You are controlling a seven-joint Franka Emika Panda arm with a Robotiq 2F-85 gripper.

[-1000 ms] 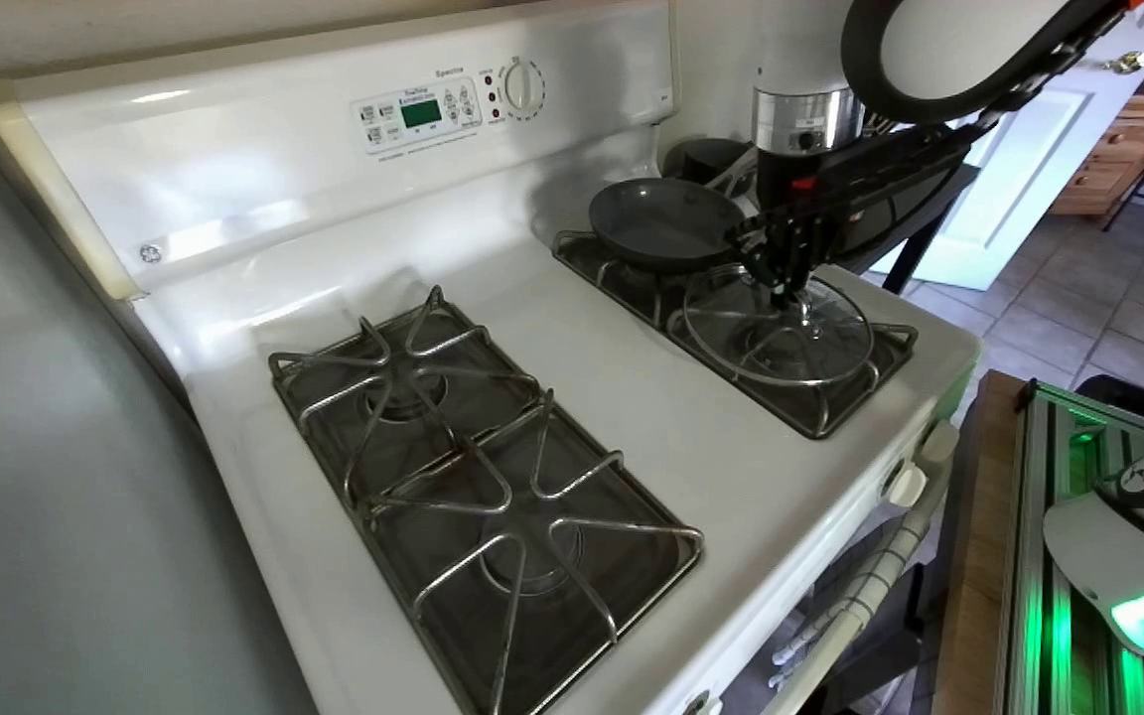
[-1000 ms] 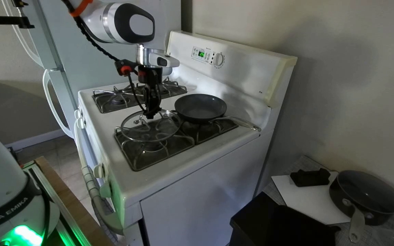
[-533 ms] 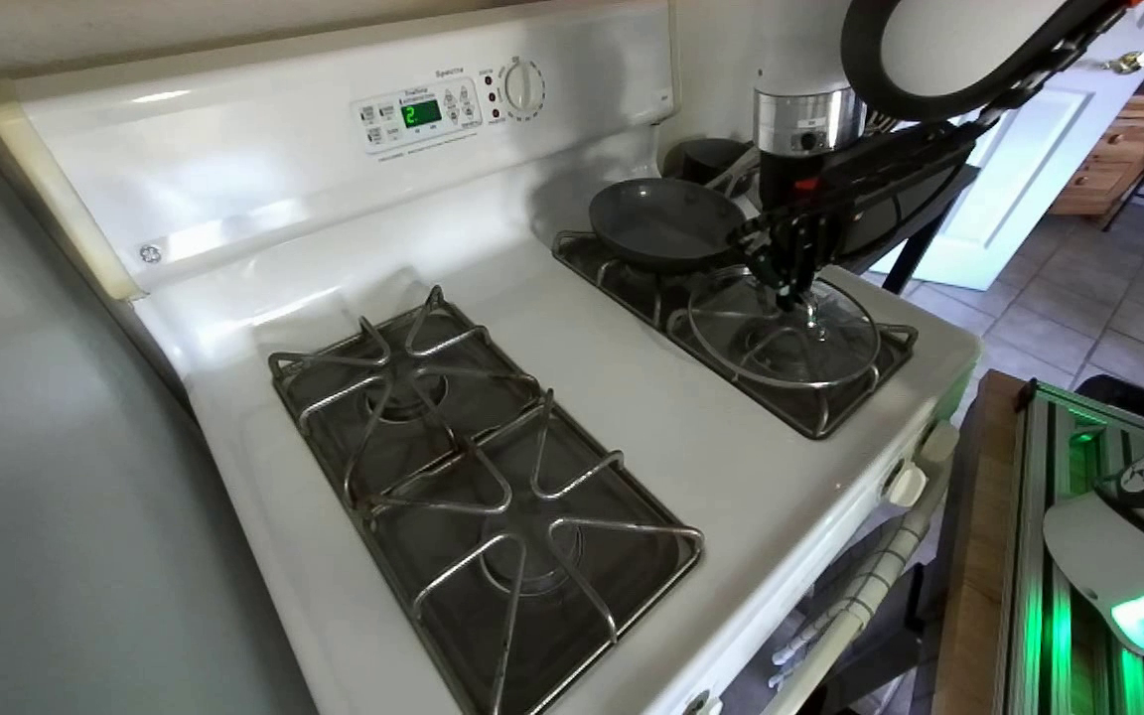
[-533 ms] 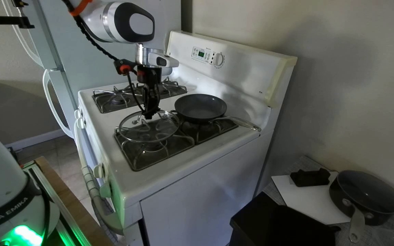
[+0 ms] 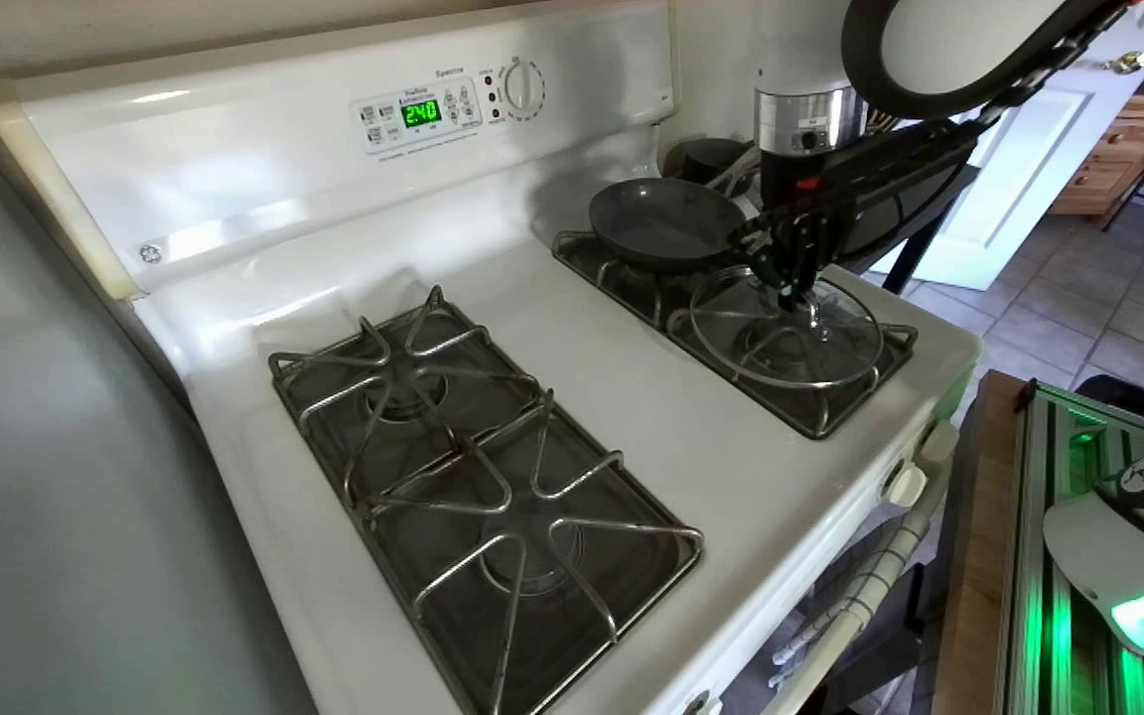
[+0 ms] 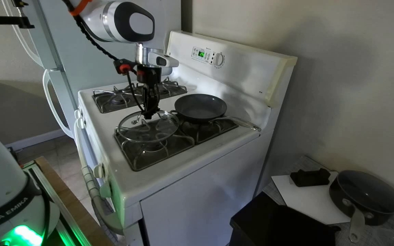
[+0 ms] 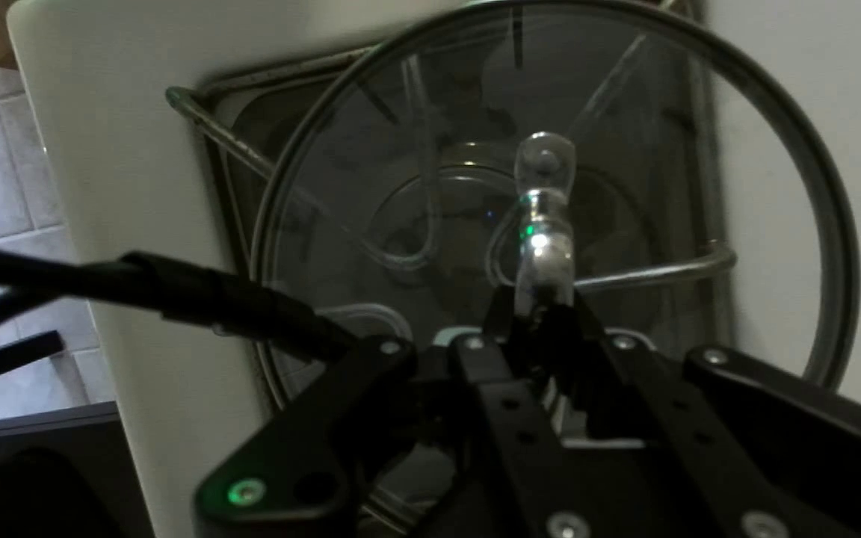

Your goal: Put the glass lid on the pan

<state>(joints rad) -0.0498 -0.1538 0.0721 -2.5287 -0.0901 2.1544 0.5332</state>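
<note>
The glass lid (image 5: 835,348) is round and clear with a silvery rim. It is over the front burner grate in both exterior views (image 6: 139,135); whether it touches the grate I cannot tell. My gripper (image 5: 788,296) points down at the lid's centre, also in an exterior view (image 6: 149,115). In the wrist view the gripper's fingers (image 7: 542,310) are shut on both sides of the lid's shiny knob (image 7: 545,224); the contact itself is dark. The dark grey pan (image 5: 666,223) sits uncovered on the back burner beside the lid (image 6: 200,106), its metal handle (image 6: 241,122) pointing away from the lid.
Another pair of burner grates (image 5: 522,497) is across the white stovetop (image 5: 632,417). The stove's back panel (image 5: 264,169) rises behind the pan. A dark saucepan (image 6: 364,194), a white board (image 6: 306,198) and a black box (image 6: 282,222) stand beside the stove.
The lid and my gripper have shifted together slightly, toward the stove's front and away from the pan. The pan has not moved.
</note>
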